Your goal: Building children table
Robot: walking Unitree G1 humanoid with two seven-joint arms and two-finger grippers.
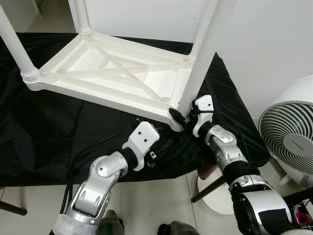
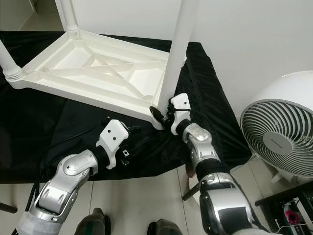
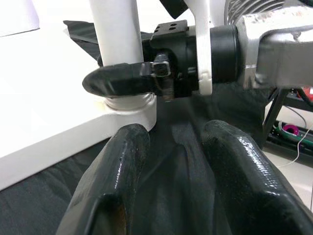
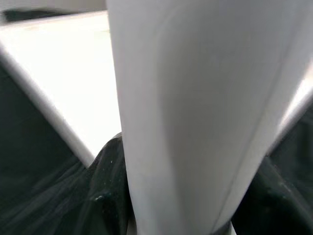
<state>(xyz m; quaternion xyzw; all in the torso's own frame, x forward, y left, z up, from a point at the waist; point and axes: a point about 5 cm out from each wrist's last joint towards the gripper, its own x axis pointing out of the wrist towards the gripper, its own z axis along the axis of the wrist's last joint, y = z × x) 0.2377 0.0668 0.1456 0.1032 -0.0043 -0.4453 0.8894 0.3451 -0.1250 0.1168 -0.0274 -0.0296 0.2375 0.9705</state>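
Nearest the camera, the left gripper (image 1: 155, 155) hovers low over the black cloth (image 1: 44, 137), just short of the table's near corner; in its wrist view its two black fingers (image 3: 117, 176) stand apart with only cloth between them, so it is released and holds nothing. The right gripper (image 1: 182, 116) reaches in from the right to that same corner and is clenched on the base of the near leg (image 1: 198, 63), one finger wrapping the front of the leg just above its threaded collar. In the right wrist view the leg's smooth white surface sits pressed between the dark fingers.

The children's table (image 1: 112, 73) is white plastic and lies upside down on the black cloth, its underside facing up. That underside is a shallow rectangular tray with raised rims and crossing diagonal ribs. Round, tapering white legs stand upright at the corners: the gripped one at the near right, another leg (image 1: 14, 46) at the left seated in a ribbed collar, and a far leg (image 1: 82, 17) at the back corner.

To the right, beside the cloth, a white fan (image 1: 288, 137) stands on the pale tiled floor (image 1: 156, 205).
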